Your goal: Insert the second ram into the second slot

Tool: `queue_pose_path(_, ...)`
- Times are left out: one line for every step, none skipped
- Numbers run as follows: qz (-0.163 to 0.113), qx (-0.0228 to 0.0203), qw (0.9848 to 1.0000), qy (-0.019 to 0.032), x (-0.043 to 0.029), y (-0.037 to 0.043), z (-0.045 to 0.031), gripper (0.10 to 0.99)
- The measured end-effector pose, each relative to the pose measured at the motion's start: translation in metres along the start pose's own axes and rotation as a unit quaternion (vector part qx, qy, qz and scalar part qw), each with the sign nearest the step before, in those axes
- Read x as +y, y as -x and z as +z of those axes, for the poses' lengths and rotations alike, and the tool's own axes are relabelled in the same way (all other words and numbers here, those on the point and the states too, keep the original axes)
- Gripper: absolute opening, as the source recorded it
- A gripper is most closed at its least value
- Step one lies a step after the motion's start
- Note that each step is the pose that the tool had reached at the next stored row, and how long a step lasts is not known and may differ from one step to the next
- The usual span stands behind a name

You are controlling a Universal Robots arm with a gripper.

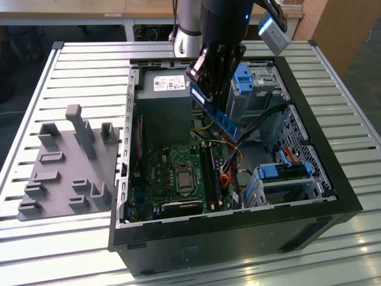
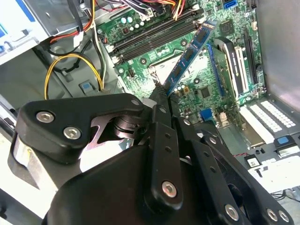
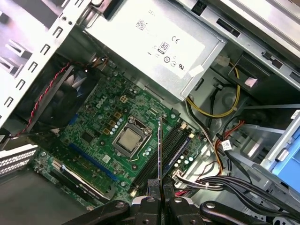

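Note:
My gripper (image 1: 205, 88) is shut on the second ram (image 1: 219, 118), a long dark-blue stick. It hangs tilted in the air above the open computer case, over the cables beside the power supply. In the second wrist view the second ram (image 2: 190, 54) sticks out from the gripper (image 2: 158, 97) toward the green motherboard. In the first wrist view the second ram (image 3: 160, 147) appears edge-on, rising from the gripper (image 3: 159, 187) and turned at a clear angle to the black memory slots (image 3: 154, 164). The memory slots (image 1: 211, 173) lie below and nearer the case front, with the stick clear of them.
The processor socket (image 1: 180, 179) sits beside the slots. Coloured cables (image 1: 238, 149) cross close to the slots' far end. The power supply (image 1: 164, 89), blue-tabbed drive bays (image 1: 286, 170) and the case walls (image 1: 238, 229) hem in the board. A grey fixture (image 1: 65, 167) lies on the exterior view's left.

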State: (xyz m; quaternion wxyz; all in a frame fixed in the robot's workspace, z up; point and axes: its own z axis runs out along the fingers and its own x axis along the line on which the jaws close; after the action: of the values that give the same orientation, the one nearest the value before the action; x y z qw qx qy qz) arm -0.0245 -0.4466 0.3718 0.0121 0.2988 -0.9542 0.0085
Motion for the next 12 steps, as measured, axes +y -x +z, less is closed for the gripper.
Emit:
queue_pose_path(0.003, 0.0001, 1.0, 0.0, 0.0, 0.0, 0.0, 0.141)
queue_pose_path(0.006, 0.0002, 1.0, -0.0001, 0.0, 0.0, 0.0, 0.141)
queue_pose_path(0.009, 0.0003, 1.0, -0.0001, 0.0, 0.0, 0.0001, 0.141)
queue_pose_path(0.012, 0.0005, 0.9999, -0.0002, 0.0, 0.0, 0.0, 0.141)
queue_pose_path(0.015, 0.0007, 0.9999, -0.0003, 0.0, 0.0, 0.0001, 0.141)
queue_pose_path(0.019, 0.0009, 0.9998, -0.0004, 0.0, 0.0, 0.0, 0.141)
queue_pose_path(0.023, 0.001, 0.9997, -0.0005, 0.0, 0.0, 0.0, 0.141)
queue_pose_path(0.028, 0.0012, 0.9996, -0.0005, 0.0, 0.0, 0.0, 0.141)
queue_pose_path(0.033, 0.0013, 0.9995, -0.0005, 0.0, 0.0, 0.0001, 0.141)
queue_pose_path(0.038, 0.0015, 0.9993, -0.0006, 0.0, 0.0, 0.0001, 0.141)
queue_pose_path(0.043, 0.0018, 0.9991, -0.0008, 0.0, 0.0, 0.0001, 0.141)
queue_pose_path(0.048, 0.002, 0.9989, -0.001, 0.0, 0.0, 0.0001, 0.141)
